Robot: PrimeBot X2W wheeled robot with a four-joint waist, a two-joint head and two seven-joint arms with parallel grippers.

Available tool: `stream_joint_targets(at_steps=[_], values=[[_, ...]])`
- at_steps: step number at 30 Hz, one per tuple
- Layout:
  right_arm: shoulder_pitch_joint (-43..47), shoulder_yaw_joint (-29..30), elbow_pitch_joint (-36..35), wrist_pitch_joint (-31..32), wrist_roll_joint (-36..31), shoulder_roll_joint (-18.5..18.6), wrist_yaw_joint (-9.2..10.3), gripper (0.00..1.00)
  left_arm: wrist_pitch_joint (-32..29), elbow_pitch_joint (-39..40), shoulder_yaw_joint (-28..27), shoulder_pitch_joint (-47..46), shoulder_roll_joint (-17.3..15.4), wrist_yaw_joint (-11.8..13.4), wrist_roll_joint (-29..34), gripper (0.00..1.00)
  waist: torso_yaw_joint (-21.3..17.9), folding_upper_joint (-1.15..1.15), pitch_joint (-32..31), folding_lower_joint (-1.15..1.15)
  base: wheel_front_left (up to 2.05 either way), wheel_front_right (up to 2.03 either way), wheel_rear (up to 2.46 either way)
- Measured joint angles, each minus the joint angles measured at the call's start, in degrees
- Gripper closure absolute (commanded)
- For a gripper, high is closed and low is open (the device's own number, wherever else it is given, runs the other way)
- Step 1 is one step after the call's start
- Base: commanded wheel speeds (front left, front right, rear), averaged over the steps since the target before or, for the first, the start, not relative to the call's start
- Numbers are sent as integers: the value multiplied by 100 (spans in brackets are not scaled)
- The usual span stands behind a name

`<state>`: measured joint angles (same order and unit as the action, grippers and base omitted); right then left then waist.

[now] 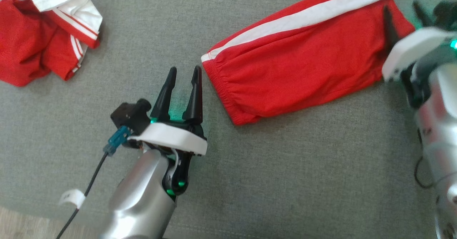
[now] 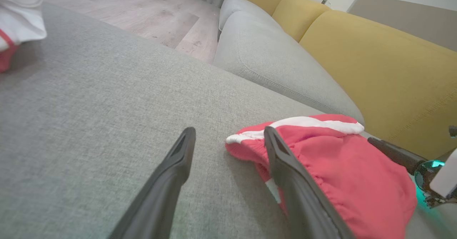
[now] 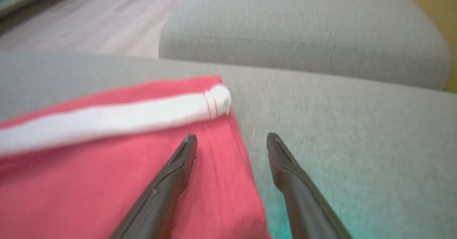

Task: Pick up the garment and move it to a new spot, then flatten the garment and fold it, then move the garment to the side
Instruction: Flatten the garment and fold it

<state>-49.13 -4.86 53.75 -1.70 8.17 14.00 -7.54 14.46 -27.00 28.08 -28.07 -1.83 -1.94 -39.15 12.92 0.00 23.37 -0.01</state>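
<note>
Shorts (image 1: 303,60) between left end effector (image 1: 185,69) and right end effector (image 1: 402,9), both splayed

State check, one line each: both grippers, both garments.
left gripper: open, empty, beside the shorts' waistband end
right gripper: open, empty, one finger over the shorts' hem end
red shorts: folded, lying flat on the grey cushion
red and white garment: crumpled, unfolded, lying apart from the shorts
</note>
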Motion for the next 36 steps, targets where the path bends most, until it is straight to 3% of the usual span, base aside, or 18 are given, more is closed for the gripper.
stream_joint_targets(at_steps=[5,6,7,8,12,21,31,36], values=[[140,-341,158,448,196,115,0,0,0,38,-53,138,-2,23,54,0,25,0,-90,0,0,0,0],[130,-410,171,548,248,133,0,12,0,38,-56,163,-3,26,102,0,30,0,-112,0,0,0,0],[130,-452,180,623,321,140,0,80,0,34,-55,183,-3,38,177,0,35,0,-135,0,0,0,0],[133,-511,183,686,405,140,0,100,0,34,-60,203,-3,43,240,0,36,0,-165,0,0,0,0],[294,-614,191,603,725,110,0,100,0,22,-204,352,-4,101,453,0,8,0,-341,0,0,0,0],[1474,-242,156,-278,1535,-47,0,100,0,-144,-611,1060,-12,138,1173,0,-272,0,-1024,0,0,0,0],[2439,-152,-231,-387,2162,-82,0,100,0,-212,-912,1785,-29,34,1404,0,-612,0,-1641,-1,0,0,0],[2579,-51,-269,-436,2139,-37,0,100,-1,-209,-900,1917,-29,-10,1459,0,-566,0,-1715,0,0,0,0]])
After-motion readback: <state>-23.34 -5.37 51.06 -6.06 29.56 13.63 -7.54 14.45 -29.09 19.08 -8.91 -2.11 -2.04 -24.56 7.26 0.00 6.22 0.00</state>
